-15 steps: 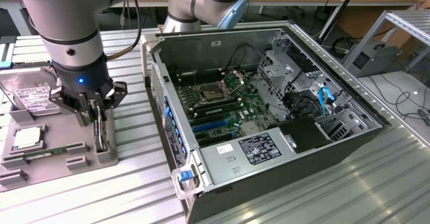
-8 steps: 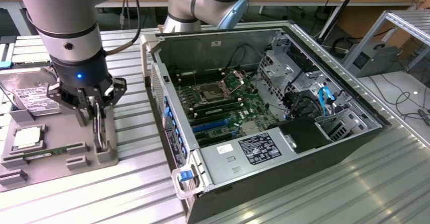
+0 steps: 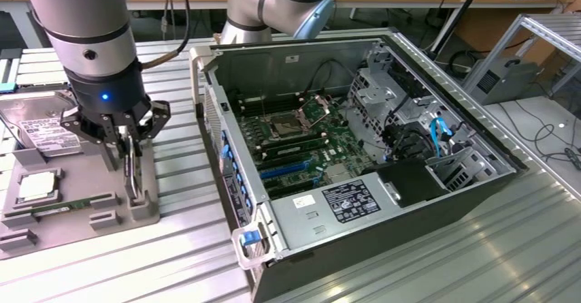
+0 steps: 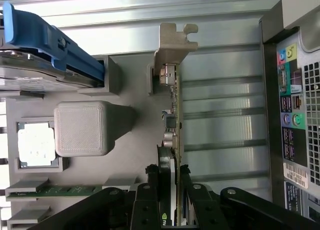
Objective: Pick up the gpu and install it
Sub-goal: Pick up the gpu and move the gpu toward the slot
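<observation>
The gpu [image 3: 135, 172] is a thin dark card standing on edge at the grey holder tray [image 3: 136, 213], on the exterior view's left. My gripper [image 3: 129, 146] reaches down over it from above. In the wrist view the gpu [image 4: 172, 125] shows edge-on, with its silver bracket at the far end. My gripper [image 4: 168, 172] is shut on the gpu, with one black finger [image 4: 150, 182] pressed against each flat side. The card's bracket end sits beside the tray's slot post [image 4: 152, 79].
On the tray lie a silver hard drive [image 3: 37, 129] in a blue carrier [image 4: 45, 37], a processor chip [image 3: 37, 186] and a green memory stick [image 3: 54, 211]. The open computer case [image 3: 472, 180] with its motherboard [image 3: 309, 139] lies on the exterior view's right, with slatted metal table between.
</observation>
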Motion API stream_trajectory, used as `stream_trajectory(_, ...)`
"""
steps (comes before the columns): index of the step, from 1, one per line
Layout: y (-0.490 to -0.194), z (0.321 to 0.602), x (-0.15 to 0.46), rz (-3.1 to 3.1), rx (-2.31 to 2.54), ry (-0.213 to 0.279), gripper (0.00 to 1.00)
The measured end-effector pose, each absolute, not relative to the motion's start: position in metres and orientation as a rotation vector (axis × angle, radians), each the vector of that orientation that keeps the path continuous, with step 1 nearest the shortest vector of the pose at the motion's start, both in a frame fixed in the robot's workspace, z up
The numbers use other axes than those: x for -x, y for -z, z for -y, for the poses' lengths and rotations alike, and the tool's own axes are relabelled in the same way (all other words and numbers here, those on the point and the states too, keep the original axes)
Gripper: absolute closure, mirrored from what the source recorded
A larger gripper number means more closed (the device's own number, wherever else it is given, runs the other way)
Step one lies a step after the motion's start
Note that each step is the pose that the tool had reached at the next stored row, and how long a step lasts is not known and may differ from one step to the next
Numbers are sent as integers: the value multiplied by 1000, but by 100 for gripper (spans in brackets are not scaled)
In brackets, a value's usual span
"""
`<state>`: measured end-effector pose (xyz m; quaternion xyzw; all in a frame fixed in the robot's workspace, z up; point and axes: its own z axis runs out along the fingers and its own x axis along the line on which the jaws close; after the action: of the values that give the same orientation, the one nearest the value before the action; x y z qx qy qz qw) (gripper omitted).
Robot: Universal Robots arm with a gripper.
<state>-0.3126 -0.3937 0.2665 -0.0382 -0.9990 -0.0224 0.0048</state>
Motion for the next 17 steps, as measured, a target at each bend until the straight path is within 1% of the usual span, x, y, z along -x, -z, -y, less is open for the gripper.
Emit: stream_trajectory(17,-288,394,313,3129,120,74,73)
